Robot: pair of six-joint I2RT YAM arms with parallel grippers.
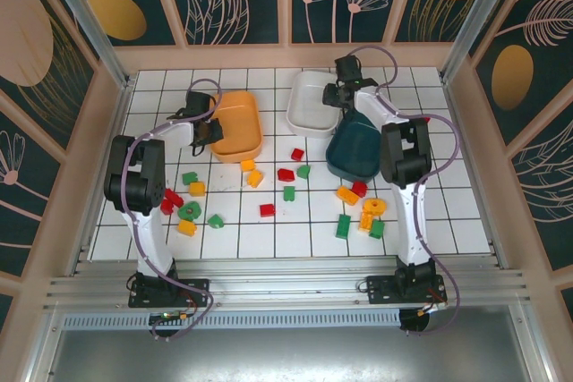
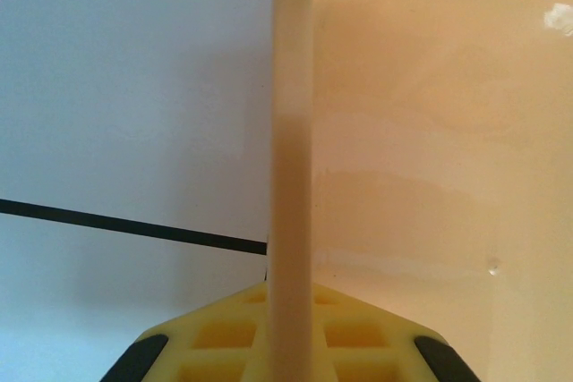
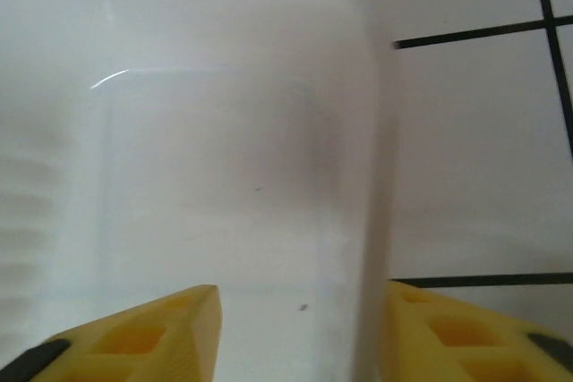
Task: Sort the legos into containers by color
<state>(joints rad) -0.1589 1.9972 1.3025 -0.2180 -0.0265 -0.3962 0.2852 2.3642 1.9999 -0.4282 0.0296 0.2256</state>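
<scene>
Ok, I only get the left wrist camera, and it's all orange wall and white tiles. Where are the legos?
Observer: Scattered on the tiles, on the near side of the tubs. A yellow-orange brick lies just in front of your orange tub.
Kid: What's the other arm doing?
Observer: The right gripper is open, astride the right wall of the white tub.
Kid: Is there a third tub?
Observer: Yes, a dark teal tub, in front of the white one, partly under the right arm.
</scene>
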